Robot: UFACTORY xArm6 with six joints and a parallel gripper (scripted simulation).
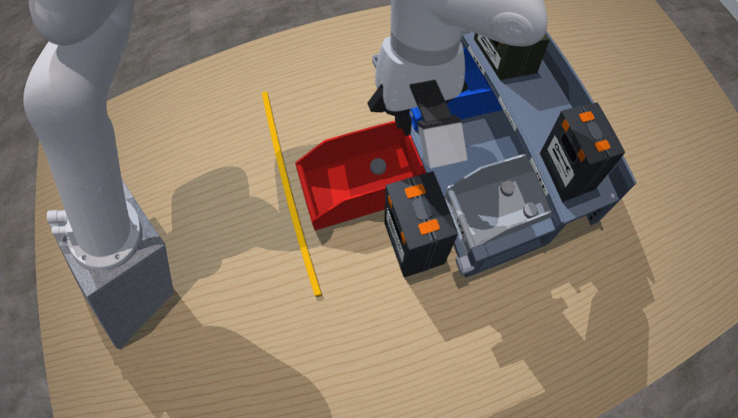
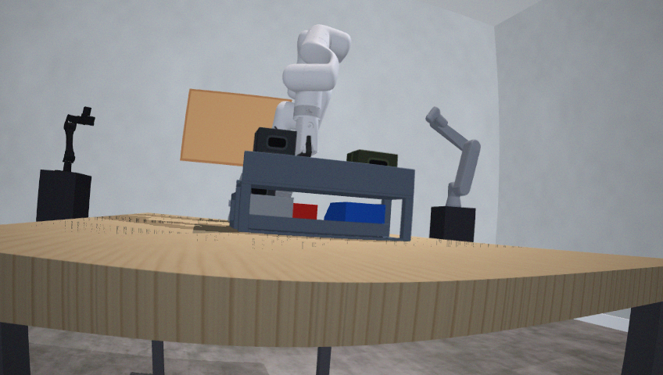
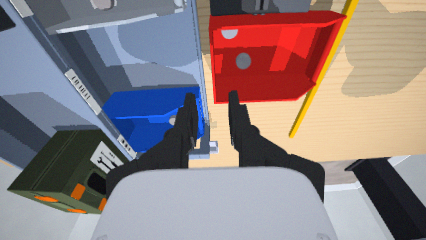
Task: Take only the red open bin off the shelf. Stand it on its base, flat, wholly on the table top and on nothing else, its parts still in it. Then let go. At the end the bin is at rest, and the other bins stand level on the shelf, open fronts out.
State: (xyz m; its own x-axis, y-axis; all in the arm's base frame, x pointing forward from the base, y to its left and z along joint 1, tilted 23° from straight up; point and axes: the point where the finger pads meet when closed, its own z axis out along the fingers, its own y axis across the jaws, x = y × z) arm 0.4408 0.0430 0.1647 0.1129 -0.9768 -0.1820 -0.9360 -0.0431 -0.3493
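Observation:
The red open bin (image 1: 352,201) (image 3: 265,90) (image 2: 305,211) stands upright on the table top in front of the shelf (image 1: 538,103) (image 2: 325,176), and looks flat. Round grey parts (image 1: 378,165) (image 3: 243,61) lie in it. My gripper (image 1: 408,127) (image 3: 212,104) is partly open, with nothing between its fingers. It hangs above the gap between the red bin's rear and the shelf. The blue bin (image 1: 473,105) (image 2: 363,212) (image 3: 150,105) and the grey bin (image 2: 270,205) (image 1: 506,233) stand on the lower shelf, apparently level, fronts out; the arm partly hides the blue one.
A black case (image 1: 424,248) (image 3: 260,6) stands on the table close against the red bin's side. A yellow strip (image 1: 290,197) (image 3: 303,110) runs close by the bin's front; any gap is unclear. Another black case (image 1: 585,155) (image 2: 274,141) and a green case (image 1: 526,59) (image 3: 55,165) stand on the upper shelf.

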